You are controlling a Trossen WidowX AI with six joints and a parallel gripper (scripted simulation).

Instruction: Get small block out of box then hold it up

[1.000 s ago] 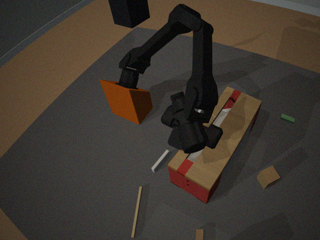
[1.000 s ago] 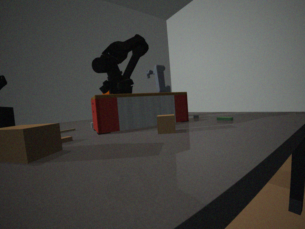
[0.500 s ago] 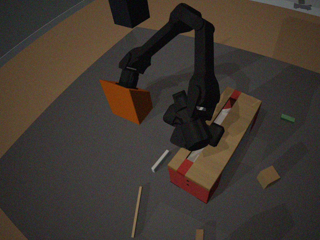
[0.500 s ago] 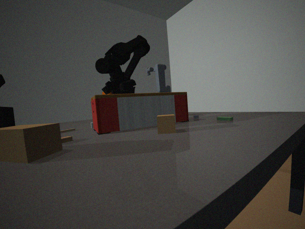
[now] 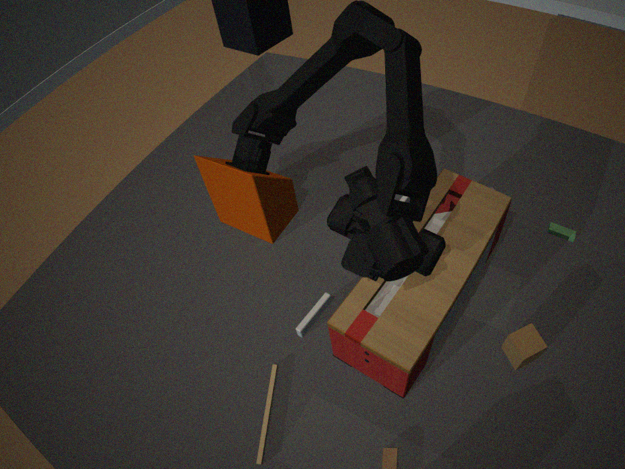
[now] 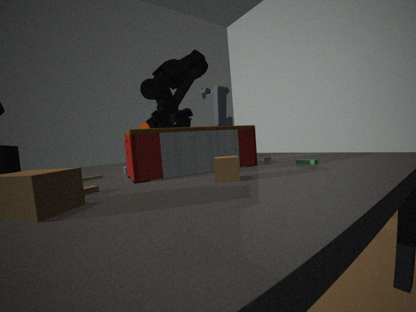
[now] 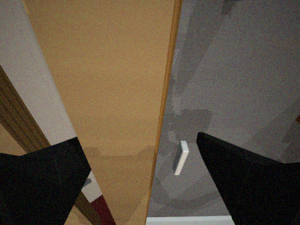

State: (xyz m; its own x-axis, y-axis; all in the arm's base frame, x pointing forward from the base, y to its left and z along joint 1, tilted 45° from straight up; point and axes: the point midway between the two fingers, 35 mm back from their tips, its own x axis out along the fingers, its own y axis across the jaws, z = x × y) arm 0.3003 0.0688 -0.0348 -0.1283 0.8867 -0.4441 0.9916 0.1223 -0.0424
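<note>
The box (image 5: 444, 282) (image 6: 198, 150) (image 7: 112, 78) has a wooden top with a long slot and red ends. Its wide front panel looks dull grey in the exterior view, and nothing can be made out behind it. A small grey patch (image 7: 87, 182) shows through the slot in the wrist view; I cannot tell whether it is the block. The shelf cannot be made out clearly. My gripper (image 7: 151, 135) is open and empty, pointing down above the box top, with one finger over the slot side and the other over the table beside the box. In the top view its fingertips are hidden.
My arm rises from an orange base (image 5: 232, 201). A white bar (image 5: 312, 314) and a wooden stick (image 5: 266, 413) lie beside the box. Another white bar (image 7: 182, 158) shows between the fingers, down on the table. A wooden block (image 5: 524, 345) (image 6: 226, 169) and green block (image 5: 561, 231) (image 6: 304, 161) stand across from them.
</note>
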